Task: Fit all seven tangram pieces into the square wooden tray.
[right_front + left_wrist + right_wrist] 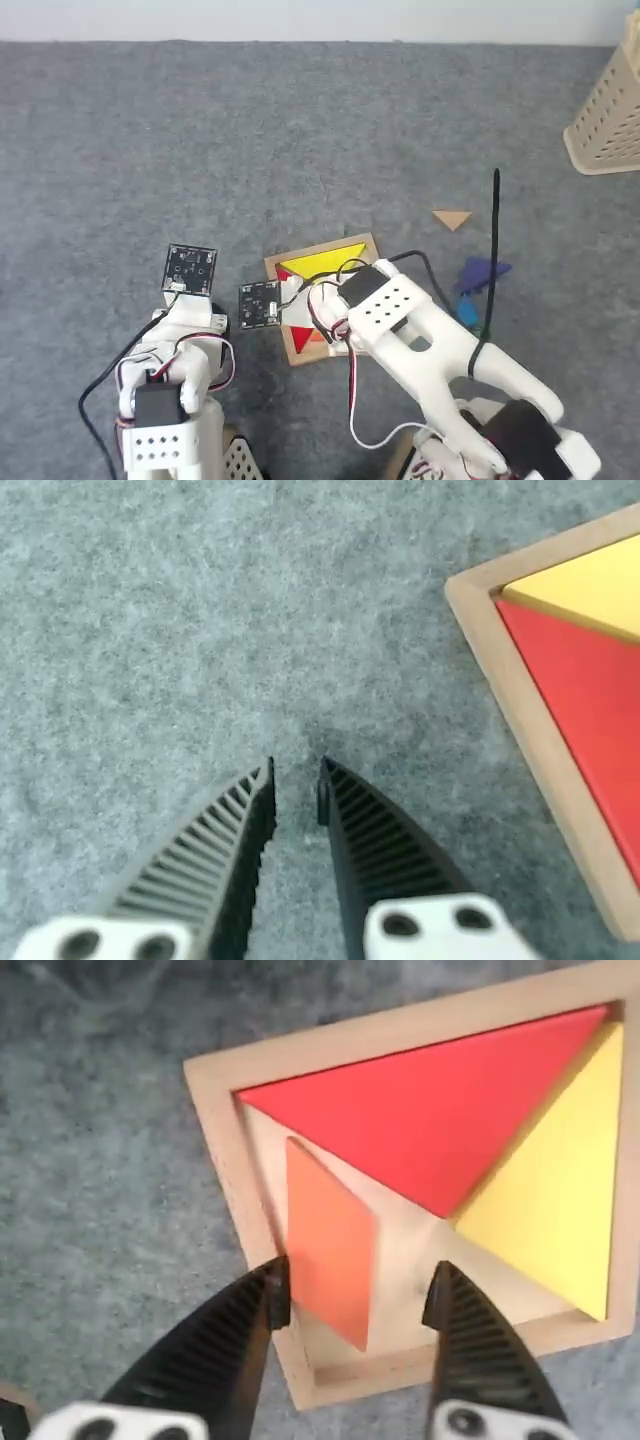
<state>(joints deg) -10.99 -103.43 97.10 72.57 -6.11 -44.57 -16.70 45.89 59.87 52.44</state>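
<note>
The square wooden tray point(330, 243) lies at the table's middle with a large yellow triangle point(325, 266) and a large red triangle point(430, 1120) in it. My right gripper point(355, 1295) hangs open over the tray's near corner. An orange parallelogram point(330, 1250) lies tilted in the tray between its fingers, close to one fingertip point(268, 1300). My left gripper point(297, 773) hovers over bare carpet beside the tray rim point(520, 690), a narrow gap between its fingers and nothing in them. Loose to the right lie a tan triangle point(452, 218), a purple piece point(483, 272) and a blue piece point(468, 312).
A black cable point(494, 260) runs over the loose pieces. A cream perforated basket point(610, 110) stands at the far right edge. Grey carpet covers the table.
</note>
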